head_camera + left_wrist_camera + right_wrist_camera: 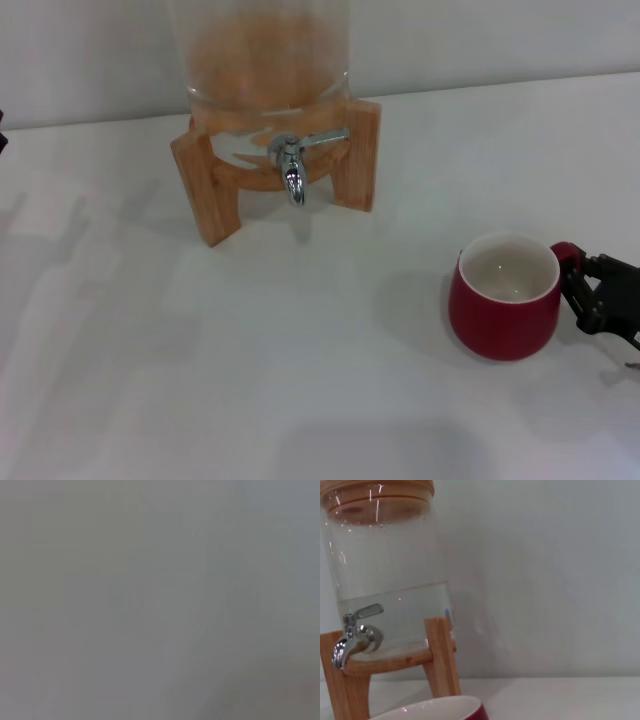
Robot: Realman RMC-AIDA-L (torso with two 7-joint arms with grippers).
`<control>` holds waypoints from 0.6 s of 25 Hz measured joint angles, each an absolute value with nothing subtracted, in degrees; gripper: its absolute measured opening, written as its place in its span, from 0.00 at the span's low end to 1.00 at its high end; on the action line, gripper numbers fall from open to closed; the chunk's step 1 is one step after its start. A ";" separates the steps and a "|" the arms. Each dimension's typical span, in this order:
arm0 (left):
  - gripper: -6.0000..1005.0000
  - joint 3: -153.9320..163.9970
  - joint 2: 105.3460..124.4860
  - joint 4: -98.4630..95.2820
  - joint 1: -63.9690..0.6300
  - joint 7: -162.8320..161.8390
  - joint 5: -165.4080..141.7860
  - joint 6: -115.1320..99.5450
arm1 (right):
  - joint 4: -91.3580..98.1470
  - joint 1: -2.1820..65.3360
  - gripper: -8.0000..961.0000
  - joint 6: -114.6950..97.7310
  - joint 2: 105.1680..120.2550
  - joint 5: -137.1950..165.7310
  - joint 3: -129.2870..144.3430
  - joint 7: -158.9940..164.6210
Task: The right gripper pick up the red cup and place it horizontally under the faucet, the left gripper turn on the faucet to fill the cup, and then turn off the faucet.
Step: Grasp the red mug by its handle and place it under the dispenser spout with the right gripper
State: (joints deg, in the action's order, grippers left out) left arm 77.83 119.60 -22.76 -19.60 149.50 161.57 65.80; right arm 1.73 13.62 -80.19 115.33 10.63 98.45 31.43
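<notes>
Red cup (503,310) upright on table (250,380), right pincer (580,285) at its handle, faucet (293,160) well apart

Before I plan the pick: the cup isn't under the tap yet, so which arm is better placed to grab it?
The right. Its hand is already at the red cup's handle, on the table's right side, and its wrist view shows the cup's rim close below. The left hand is not in view.

The head view looks down from above at the faucet (292,160) and cup (505,296). The right wrist view looks low and level, close behind the cup (437,709), toward the same faucet (355,634). The left wrist view shows only grey.
</notes>
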 joint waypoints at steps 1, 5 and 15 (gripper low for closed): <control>0.83 77.89 119.59 -23.17 -19.59 149.50 161.57 65.30 | 1.83 13.86 0.15 -80.18 115.33 10.63 98.51 31.58; 0.83 78.28 119.60 -24.13 -19.61 149.48 161.62 64.18 | 3.09 14.37 0.15 -79.53 115.31 10.63 99.12 31.95; 0.83 78.49 119.62 -25.03 -19.62 149.41 161.99 63.45 | 9.88 15.42 0.15 -73.46 115.31 10.64 102.59 32.78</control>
